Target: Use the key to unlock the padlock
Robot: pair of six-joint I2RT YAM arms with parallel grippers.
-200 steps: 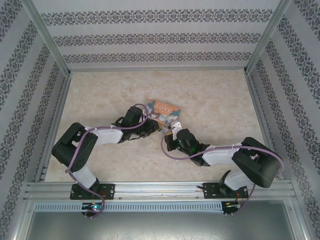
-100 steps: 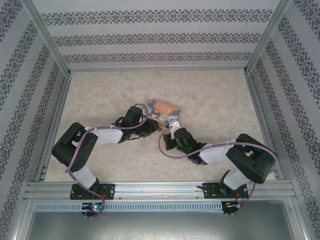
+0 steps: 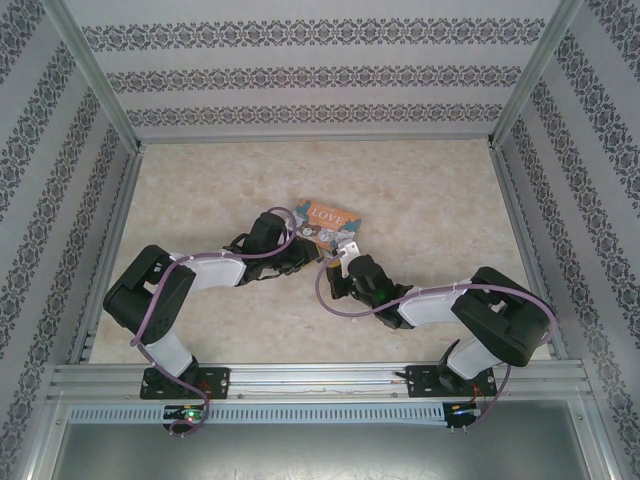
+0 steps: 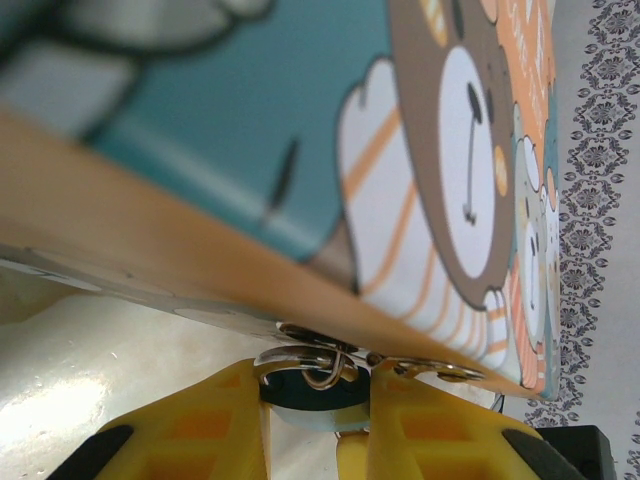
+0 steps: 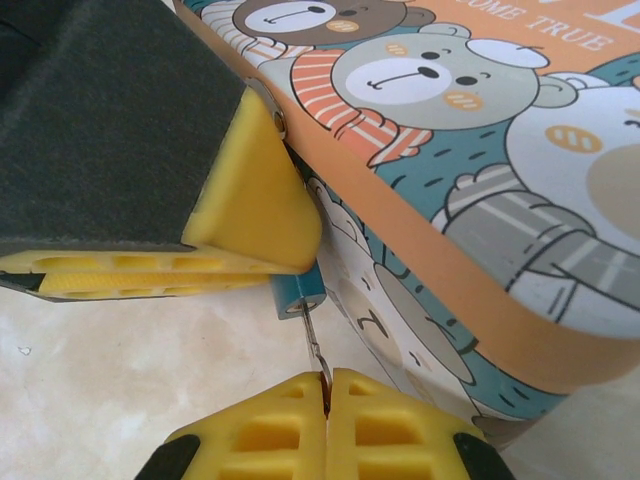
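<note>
2 grips beside the tin (image 5: 480, 200): left end effector (image 4: 315, 410) clamps the padlock (image 5: 297, 290), right end effector (image 5: 325, 385) pinches the key (image 5: 313, 350), tip at the padlock. Off-axis twisting could bend or dislodge the key.

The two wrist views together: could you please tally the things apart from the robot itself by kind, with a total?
printed tin: 1
padlock: 1
key: 1
Total: 3
</note>
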